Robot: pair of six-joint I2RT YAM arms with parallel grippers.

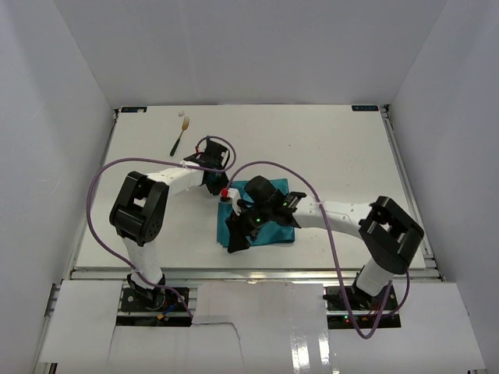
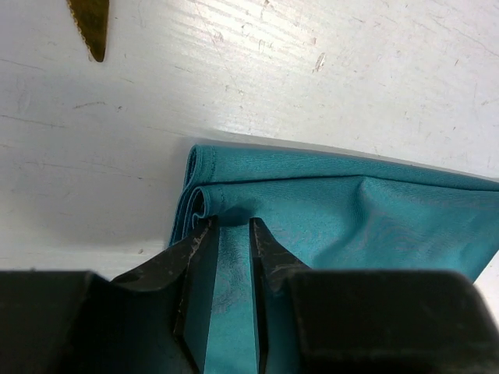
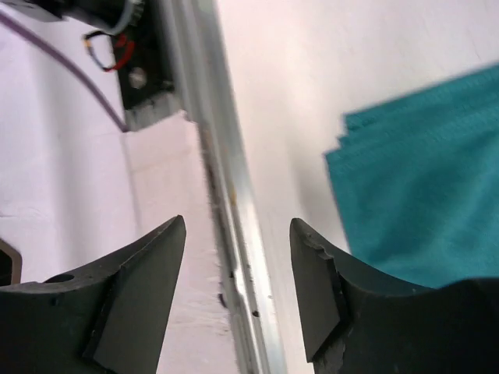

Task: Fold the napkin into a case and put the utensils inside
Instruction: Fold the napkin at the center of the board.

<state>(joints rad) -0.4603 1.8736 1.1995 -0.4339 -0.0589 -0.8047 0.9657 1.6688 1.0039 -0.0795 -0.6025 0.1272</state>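
Black fingers [image 2: 199, 265] of my left gripper [image 2: 232, 227] fill the bottom of the left wrist view. They stand only a narrow way apart, pinched on a strip of the soft, plain teal cloth napkin [image 2: 343, 218] that runs up between them. Just past my fingertips the cloth puckers, and its corner shows several stacked layers, so it lies folded on the scuffed white table [image 2: 312, 78]. Well beyond that corner, at the top edge of the view, pokes the yellowish-gold pointed tip of the knife [image 2: 90, 27]; the rest of it is out of sight.

My right gripper [image 3: 238, 226] has its jaws spread wide with nothing between them. It hangs over the silver metal rail [image 3: 226, 195] at the table's near edge, and a layered corner of the napkin lies off to one side of it, not touching.

From above, the napkin rests mid-table toward the near side, partly hidden under my right wrist. The fork [image 1: 180, 134], slim with a dark handle and pale gold head, lies well apart near the far left corner.
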